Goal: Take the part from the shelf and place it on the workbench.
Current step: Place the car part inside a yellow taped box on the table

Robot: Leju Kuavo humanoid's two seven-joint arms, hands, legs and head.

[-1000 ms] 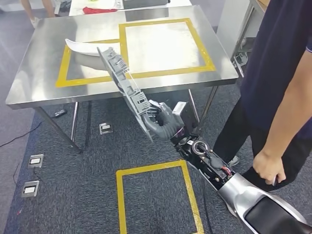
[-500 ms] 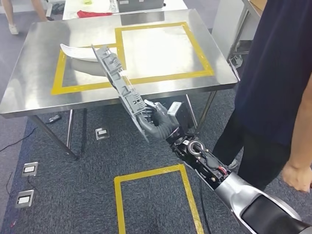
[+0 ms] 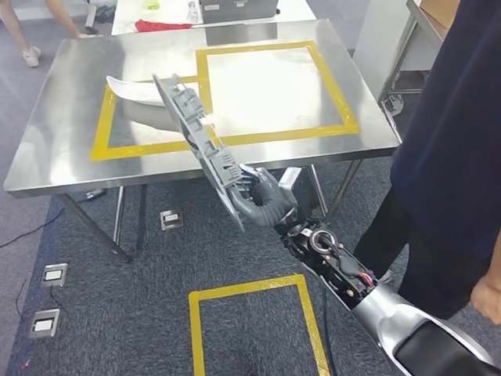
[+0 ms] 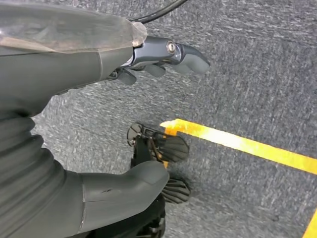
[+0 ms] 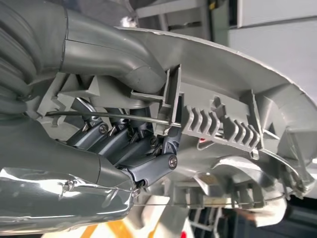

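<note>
grey ribbed plastic part (image 3: 198, 141), long and curved, gripped by right robot hand (image 3: 260, 200).

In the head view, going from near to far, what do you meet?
Yellow tape square on the carpet → right hand holding the long grey plastic part → steel workbench → red cloth on the far table.

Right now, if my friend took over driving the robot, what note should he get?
Right hand: grips the long grey part at its lower end, fingers curled into its ribs.
Left hand: holds nothing, hanging over the carpet.
Part: in the air, tilted, its top end over the workbench near the yellow tape outline.
Done: part picked up and carried to the bench.
Left: lower it onto the bench and let go. A person stands close on the right.
</note>
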